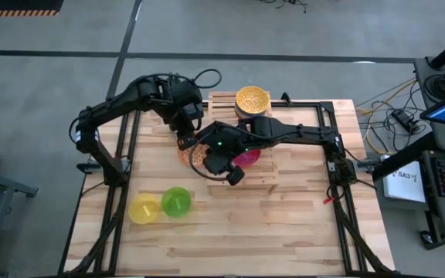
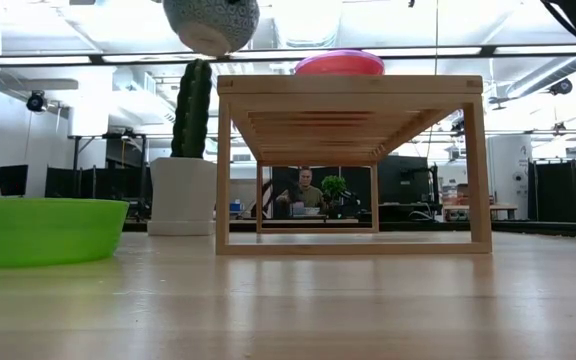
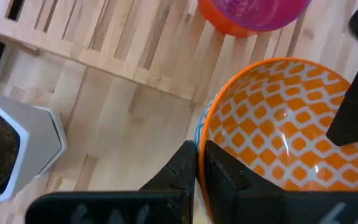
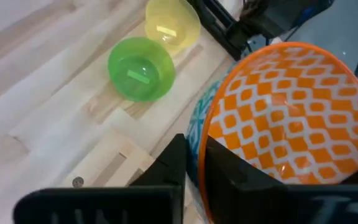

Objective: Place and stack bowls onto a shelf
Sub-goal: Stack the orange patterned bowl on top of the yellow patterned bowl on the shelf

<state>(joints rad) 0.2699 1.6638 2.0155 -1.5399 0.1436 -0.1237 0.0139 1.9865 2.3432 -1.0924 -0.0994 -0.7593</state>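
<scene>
High view: the slatted wooden shelf [image 1: 242, 143] lies near the middle of the table [image 1: 300, 224], its long axis running from the far edge toward the near edge. A yellow patterned bowl [image 1: 252, 100] sits at the shelf's far end, mouth up. Both arms meet at the shelf's left side, over an orange lattice bowl [image 1: 194, 153], with a pink bowl [image 1: 247, 158] just beside them on the shelf. A yellow bowl [image 1: 144, 208] and a green bowl [image 1: 176, 201] stand touching each other near the table's near-left corner.

Low view: the shelf stands level on four legs, the pink bowl on its top. The green bowl sits at the left, and a cactus in a white pot [image 2: 183, 195] stands behind it.

Left wrist view: the left gripper [image 3: 197, 163] has its fingers pinched nearly closed on the rim of the orange lattice bowl, which opens upward. The white pot's corner shows nearby.

Right wrist view: the right gripper [image 4: 194, 163] likewise pinches the same bowl's rim, with the bowl's blue-patterned outside showing.
</scene>
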